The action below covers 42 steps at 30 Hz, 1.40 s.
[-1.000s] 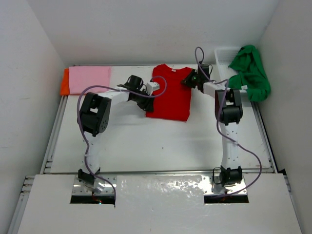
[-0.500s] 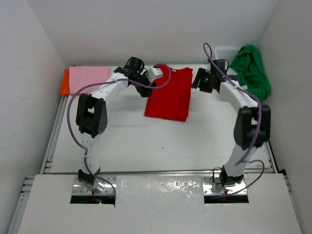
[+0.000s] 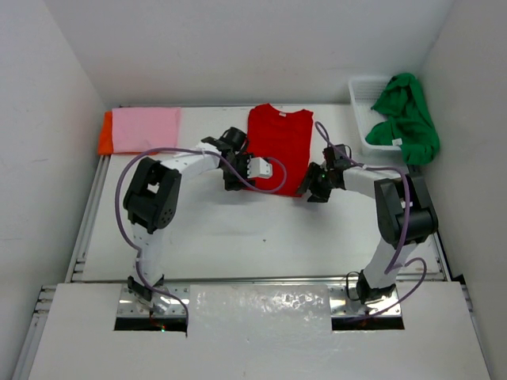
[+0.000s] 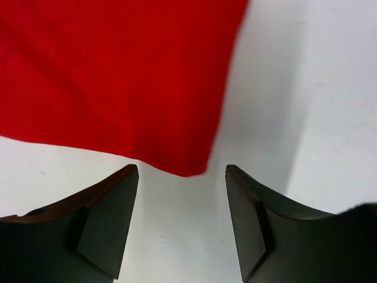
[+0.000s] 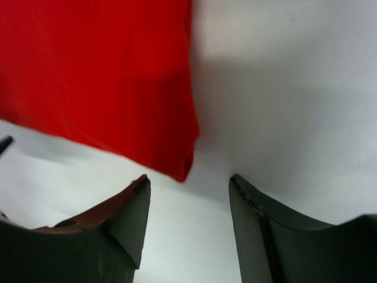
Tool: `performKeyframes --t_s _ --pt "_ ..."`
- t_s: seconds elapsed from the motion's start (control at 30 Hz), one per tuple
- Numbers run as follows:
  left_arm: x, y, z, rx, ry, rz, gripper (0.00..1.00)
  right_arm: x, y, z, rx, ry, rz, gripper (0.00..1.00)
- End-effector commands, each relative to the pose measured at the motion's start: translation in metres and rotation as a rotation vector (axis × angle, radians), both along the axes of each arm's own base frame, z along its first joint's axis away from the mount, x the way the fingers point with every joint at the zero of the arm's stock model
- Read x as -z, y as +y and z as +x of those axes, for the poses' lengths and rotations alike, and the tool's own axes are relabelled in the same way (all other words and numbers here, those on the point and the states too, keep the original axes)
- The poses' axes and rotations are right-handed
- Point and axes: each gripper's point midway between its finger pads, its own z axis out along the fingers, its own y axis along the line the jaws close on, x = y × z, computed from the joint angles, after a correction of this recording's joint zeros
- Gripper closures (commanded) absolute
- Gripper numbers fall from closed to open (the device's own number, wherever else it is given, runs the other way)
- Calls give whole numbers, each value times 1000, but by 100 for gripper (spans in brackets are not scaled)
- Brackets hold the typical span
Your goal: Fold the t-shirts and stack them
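White walls (image 3: 238,47) close in a white bench (image 3: 238,237) on three sides. On the far middle of the bench lies the red shirt (image 3: 279,146), flat and narrowed to a long rectangle. Its long axis runs near to far, with the collar end toward the far wall and the hem toward the arms.

The left tool (image 3: 239,184) sits at the hem's near left corner. In the left wrist view the red cloth (image 4: 118,76) fills the upper left, and its corner tip lies between the two dark fingers (image 4: 106,224). This tool (image 4: 181,171) is spread well apart and has hold of nothing.

The right tool (image 3: 313,190) sits at the hem's near right corner. From its wrist the cloth (image 5: 94,76) likewise comes to a point between the fingers (image 5: 118,230). That tool (image 5: 189,178) is also parted wide and grips nothing. White bench shows between cloth and fingers in both views.

At the far left a folded pink shirt (image 3: 145,129) lies on an orange shirt (image 3: 104,134), whose left edge peeks out. At the far right a crumpled green shirt (image 3: 408,115) drapes over the right side of a white basket (image 3: 363,95).
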Motion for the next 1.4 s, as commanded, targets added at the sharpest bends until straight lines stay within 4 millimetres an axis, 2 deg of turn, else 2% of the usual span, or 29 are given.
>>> performKeyframes --t_s 0.0,0.07,0.27,0.3,0.33,0.37,0.43,0.47,0.5,0.53,0.57,0.7,0.77,0.87,0.93,0.97,1.03,1.07,1.1,1.13,1.17,1.2,1.23,1.27,1.3,1.33,1.37 --pt "-14 -12 29 -25 -162 -29 41 -12 12 32 69 -117 89 46" --pt "-9 -14 33 -44 -180 -45 41 -11 16 37 91 -131 116 46" --pt "15 -6 27 -48 -167 -8 42 2 23 33 104 -92 134 49" --pt "16 -6 26 -53 -163 -10 43 3 24 34 107 -90 141 51" --pt "18 -8 24 -62 -147 -24 45 6 26 34 113 -80 153 62" --pt "17 -10 23 -66 -141 -35 47 7 27 34 114 -75 161 69" --pt "17 -13 24 -97 -127 -63 54 8 28 34 121 -64 168 81" --pt "16 -16 24 -104 -120 -79 63 8 27 33 123 -64 164 89" --pt "16 -18 23 -109 -111 -86 72 7 26 33 121 -69 157 92" --pt "16 -19 22 -122 -104 -91 92 6 24 32 122 -68 145 95" --pt "17 -18 22 -133 -98 -92 100 4 22 34 120 -73 141 99" --pt "20 -12 14 -170 -56 -76 100 -4 23 34 72 -86 134 100" --pt "21 -7 1 -172 -9 -53 100 -11 28 32 27 -93 145 100" --pt "20 -2 -19 -188 60 -46 100 -17 25 13 -59 -75 92 100" --pt "11 -5 -32 -208 105 -82 100 -18 22 -3 -100 -60 63 100" --pt "13 -2 -45 -210 144 -74 100 -14 23 -17 -117 -42 62 100" --pt "4 0 -56 -230 153 -76 100 -23 27 -30 -146 -57 69 100" --pt "10 7 -73 -228 183 -45 100 -19 26 -43 -161 -40 61 100" --pt "-2 9 -78 -223 155 -50 100 -26 25 -51 -182 -52 46 100" --pt "-3 16 -85 -224 140 -24 100 -27 28 -60 -207 -50 40 100" --pt "6 23 -105 -206 161 13 100 -23 27 -74 -221 -30 31 100" --pt "-6 21 -116 -175 125 17 100 -24 27 -92 -247 -24 27 100" --pt "-7 29 -124 -178 124 32 100 -25 27 -101 -259 -19 24 100" --pt "0 34 -150 -138 155 78 100 -24 24 -114 -275 8 10 100" --pt "-11 35 -160 -110 127 75 100 -25 23 -123 -294 11 -1 100" --pt "-13 38 -170 -92 123 93 100 -32 26 -133 -326 -10 -13 100" --pt "-17 41 -192 -53 137 111 100 -30 23 -150 -356 23 -33 100"
